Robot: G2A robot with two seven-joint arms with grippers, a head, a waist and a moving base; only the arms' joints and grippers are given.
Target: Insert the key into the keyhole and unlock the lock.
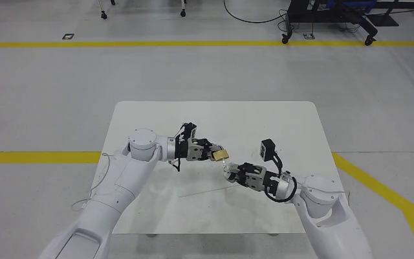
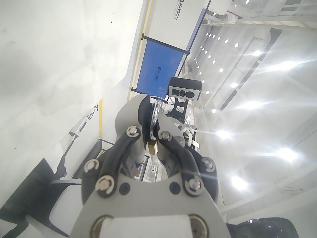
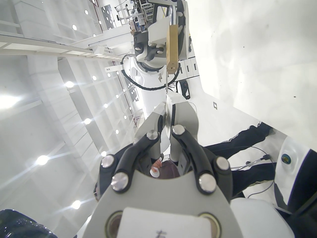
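Worktop: white table [image 1: 278,123]; both arms meet over its middle.
Right gripper [image 3: 168,100]: closed on the key [image 3: 166,85], blade pointing at the lock.
Left gripper [image 2: 152,115]: clamped on the brass padlock [image 3: 172,48], keyhole end turned toward the key.
Padlock position: held in the air above the middle of the worktop.
Step, judged: insertion. The blade tip is at the keyhole face; entry cannot be confirmed.
Method advised: keep the blade in line with the padlock's long axis, push straight, and turn only once seated. A skewed blade may slip in the grip.
Room: grey floor with a yellow line [image 1: 194,44] beyond the far edge; wheeled frames [image 1: 330,19] farther off.
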